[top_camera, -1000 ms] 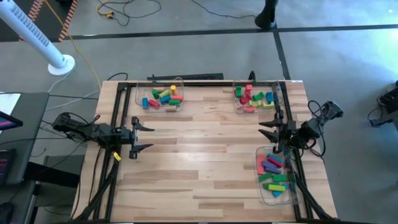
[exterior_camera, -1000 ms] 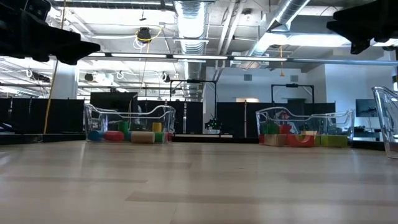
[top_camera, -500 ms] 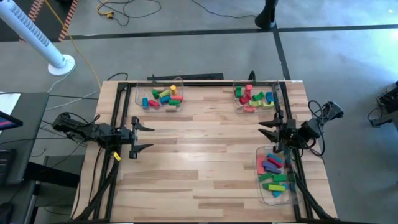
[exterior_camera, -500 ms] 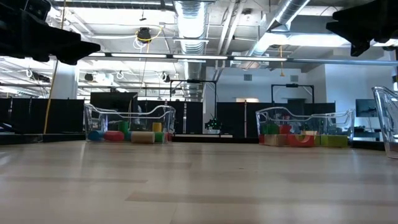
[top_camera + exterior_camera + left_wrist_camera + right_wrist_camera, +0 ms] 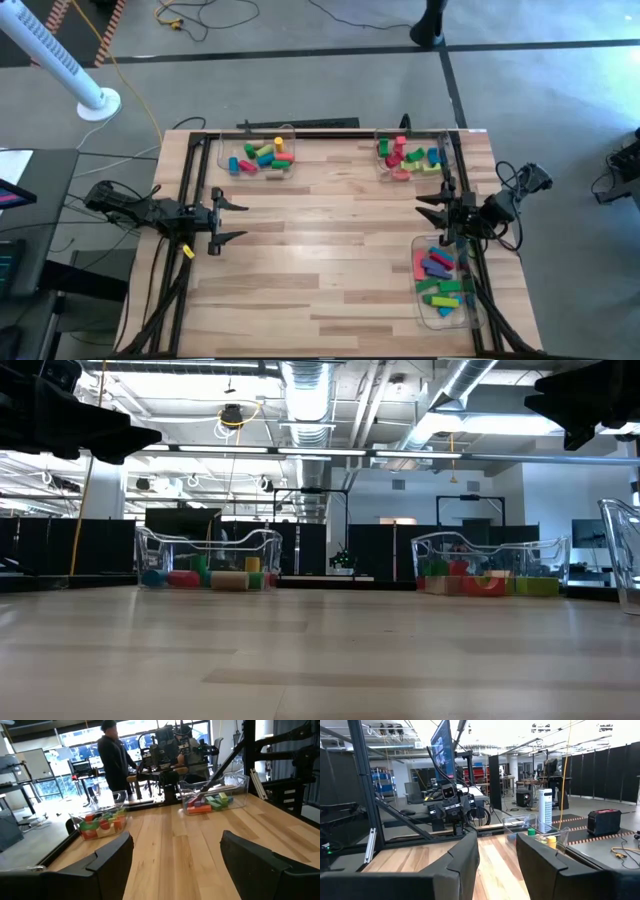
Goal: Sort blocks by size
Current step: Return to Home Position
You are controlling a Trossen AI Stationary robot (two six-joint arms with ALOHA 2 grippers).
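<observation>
Blocks (image 5: 262,157) all sit in three trays (image 5: 221,150), none loose on the worktop (image 5: 320,250). Your left arm (image 5: 150,212) and right arm (image 5: 490,212) hang at the side edges, jaws open, empty. Homing step; sorting looks done, just park.

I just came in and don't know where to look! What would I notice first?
Probably the bright blocks, all piled in three clear trays: the top-left tray, the top-right tray and the bottom-right tray. Next come the left claw and right claw, both open and empty, facing each other across the wooden table.
</observation>
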